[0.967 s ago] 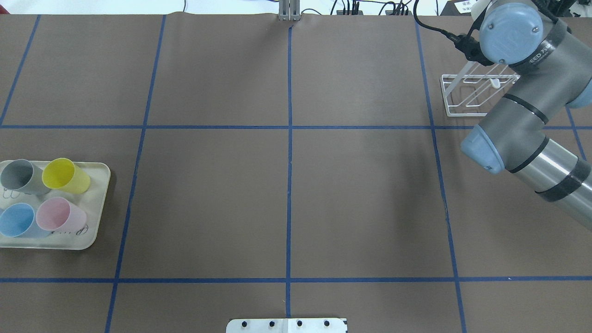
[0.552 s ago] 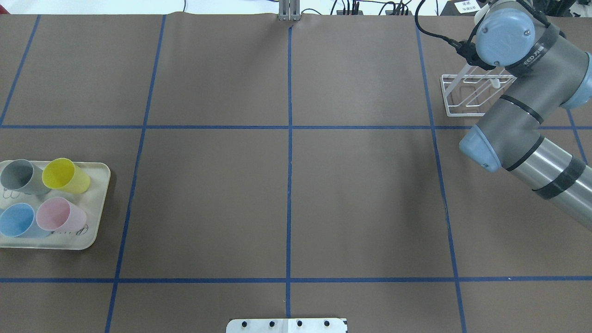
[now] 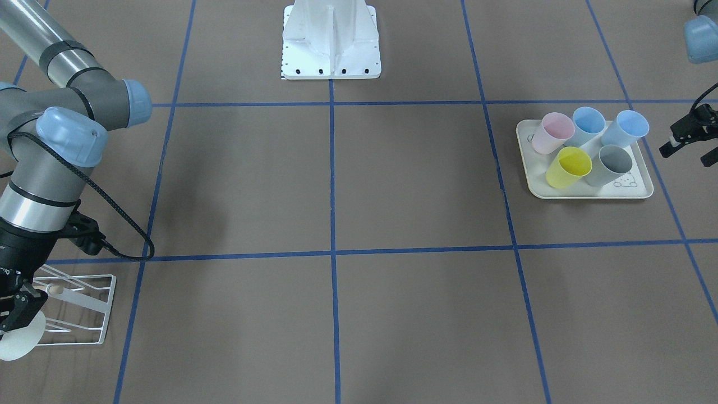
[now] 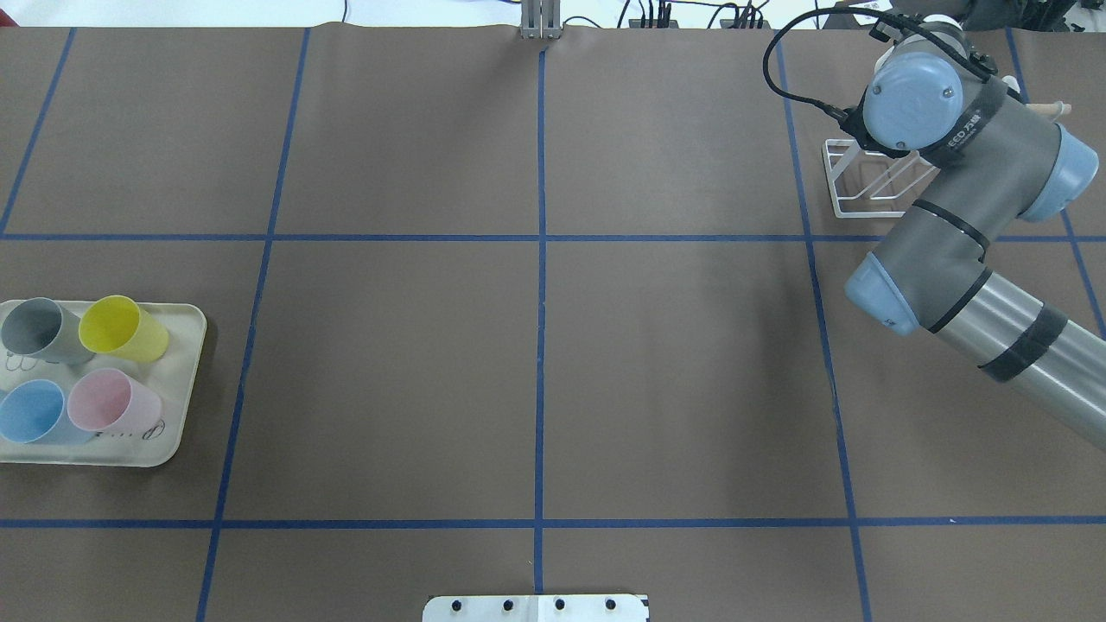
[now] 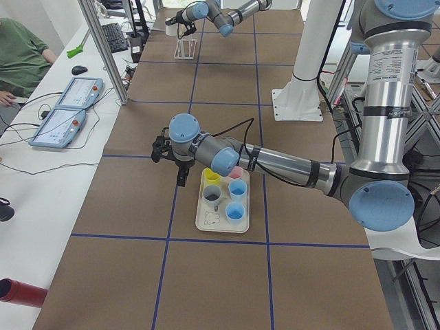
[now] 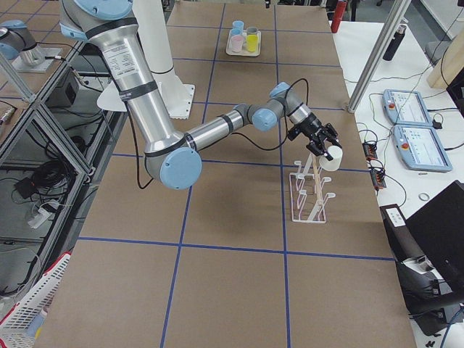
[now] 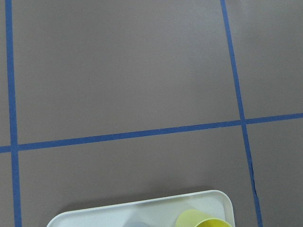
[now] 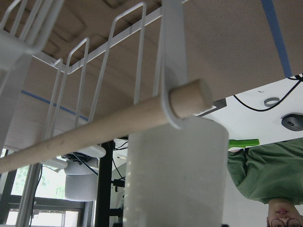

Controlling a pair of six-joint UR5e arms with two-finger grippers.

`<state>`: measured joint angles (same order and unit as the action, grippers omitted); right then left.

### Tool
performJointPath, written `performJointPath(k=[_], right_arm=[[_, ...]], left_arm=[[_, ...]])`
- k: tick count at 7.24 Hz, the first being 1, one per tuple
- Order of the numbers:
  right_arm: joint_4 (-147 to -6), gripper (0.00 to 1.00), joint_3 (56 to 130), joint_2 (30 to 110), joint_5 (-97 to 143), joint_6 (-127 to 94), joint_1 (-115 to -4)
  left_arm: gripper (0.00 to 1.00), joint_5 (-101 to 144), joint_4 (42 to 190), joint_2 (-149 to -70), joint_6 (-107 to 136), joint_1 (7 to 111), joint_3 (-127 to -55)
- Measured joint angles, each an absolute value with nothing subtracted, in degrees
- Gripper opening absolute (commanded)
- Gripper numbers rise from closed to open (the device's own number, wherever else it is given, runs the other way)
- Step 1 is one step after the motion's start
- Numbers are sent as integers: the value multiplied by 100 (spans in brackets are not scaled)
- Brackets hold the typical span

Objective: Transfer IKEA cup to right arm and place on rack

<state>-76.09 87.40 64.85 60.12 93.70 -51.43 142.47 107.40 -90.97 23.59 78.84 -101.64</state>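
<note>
My right gripper (image 3: pixel 22 320) is shut on a white IKEA cup (image 3: pixel 12 343) at the table's right far corner. The cup (image 6: pixel 333 157) hangs tilted by the upper end of the white wire rack (image 6: pixel 308 196). In the right wrist view the cup (image 8: pixel 175 175) sits close against the tip of the rack's wooden rod (image 8: pixel 94 132); I cannot tell whether they touch. In the overhead view the right wrist covers the gripper and part of the rack (image 4: pixel 851 186). My left gripper (image 3: pixel 691 140) hovers open and empty just beyond the tray of cups.
A cream tray (image 3: pixel 589 192) on the robot's left side holds several cups: pink, blue, yellow and grey. The same tray (image 4: pixel 186 380) shows in the overhead view. A person in green (image 5: pixel 20 48) sits beside a side table with teach pendants (image 5: pixel 72 113).
The right arm's wrist and elbow have swung left in the overhead view, further over the rack. The rod's end now shows to the right of the wrist. The tray's cups have not moved.
</note>
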Motion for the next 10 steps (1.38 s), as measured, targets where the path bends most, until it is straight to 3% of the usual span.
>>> performJointPath(k=[3,4,6,10], right_arm=[[-7298,55,8498,6473,6003,9348,-5076],[-7284,63,8487,6471,6003,9344,-5047],[-7278,98,8482,6469,6001,9343,-5003],[-7271,99,8541,6455,5996,9335,-4990]], left_arm=[[100,14247,10740,-9113,2372,7869,-10150],[100,14247,10740,-9121,2373,7868,-10143],[100,14247,10740,-9129,2375,7867,-10133],[100,14247,10740,-9132,2382,7860,-10125]])
